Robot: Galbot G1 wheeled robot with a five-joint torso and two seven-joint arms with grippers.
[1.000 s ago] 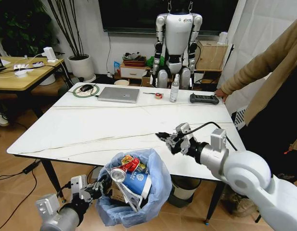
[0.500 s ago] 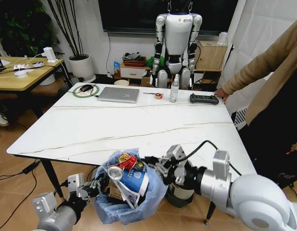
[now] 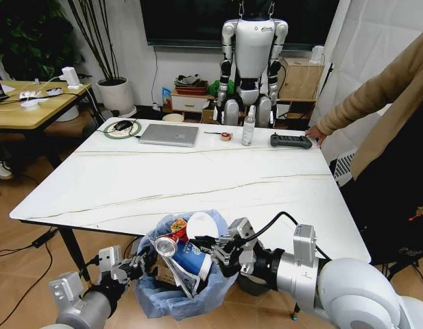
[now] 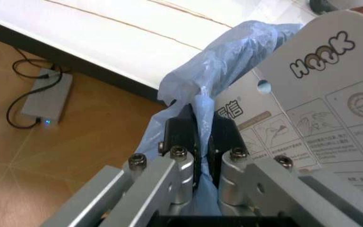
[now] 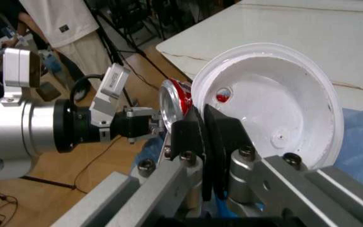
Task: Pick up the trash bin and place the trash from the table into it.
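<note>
Held low in the lower middle of the head view, just off the worktop's [image 3: 197,178] near edge: bin [image 3: 187,274], blue bag puffing over the rim. Left end effector [image 3: 132,266] at the lower left, pinched closed on the bag, carrying the bin off the floor. Right end effector [image 3: 211,248] reaching in from the lower right, closed on a white bowl [image 3: 201,225] and poised right above the bin mouth; in the right wrist view, the bowl [image 5: 273,101] gripped at its edge, with the red can [image 5: 172,101] just behind.

Already inside: can [image 3: 173,241], blue cup [image 3: 194,260], yellow wrapper [image 3: 178,224], cardboard [image 4: 314,94]. Near half of the worktop bare of litter; at the far edge a laptop [image 3: 169,134], bottle [image 3: 249,126] and controller [image 3: 291,141], not trash. By this showing, nearly finished: bowl probably the last piece, its release left to do.

Room tight over the bin, heaped close to the rim, so little depth for the bowl. Worktop edge close above the bag; floor below open. A person's sleeve [image 3: 362,96] at the right, hand on the far corner, well apart from both arms.
</note>
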